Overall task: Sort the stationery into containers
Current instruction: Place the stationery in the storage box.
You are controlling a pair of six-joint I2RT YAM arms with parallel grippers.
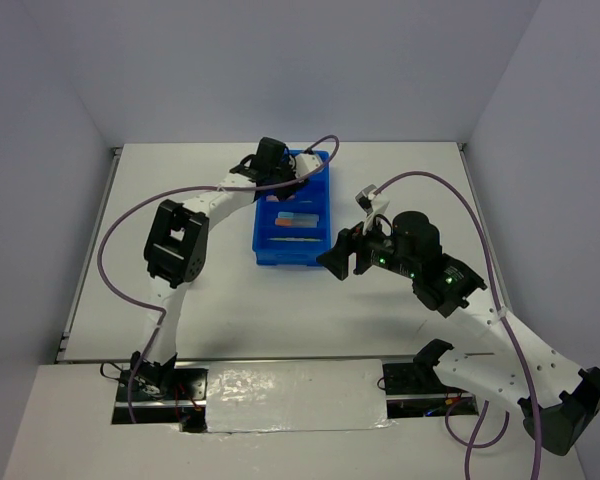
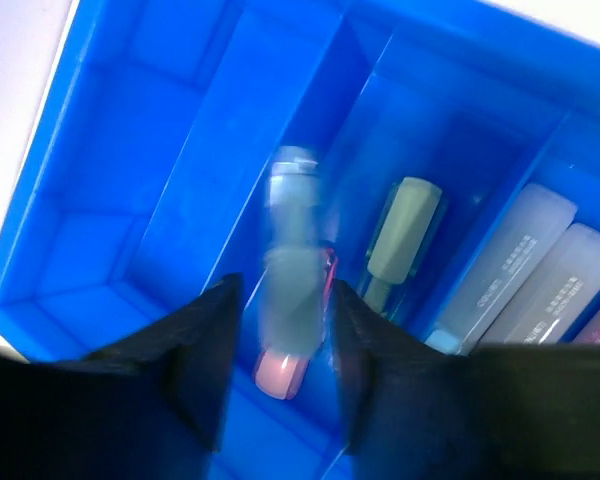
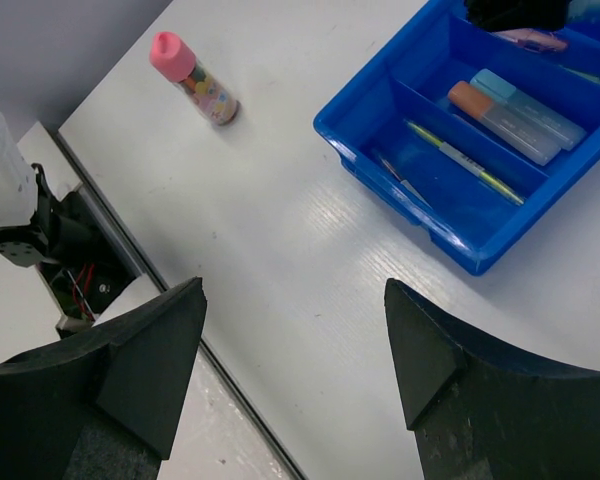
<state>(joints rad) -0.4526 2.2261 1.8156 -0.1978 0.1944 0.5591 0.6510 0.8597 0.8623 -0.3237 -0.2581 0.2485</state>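
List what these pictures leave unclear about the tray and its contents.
Left wrist view: the pale grey-green piece between the fingers of the left gripper is motion-blurred; gripped or not, cannot tell.
Top view: the left arm hides the far compartments of the blue tray.
Right wrist view: the top edge cuts off the tray's far end.

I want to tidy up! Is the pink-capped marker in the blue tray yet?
Out. The pink-capped marker sits on the table, apart from the blue tray.
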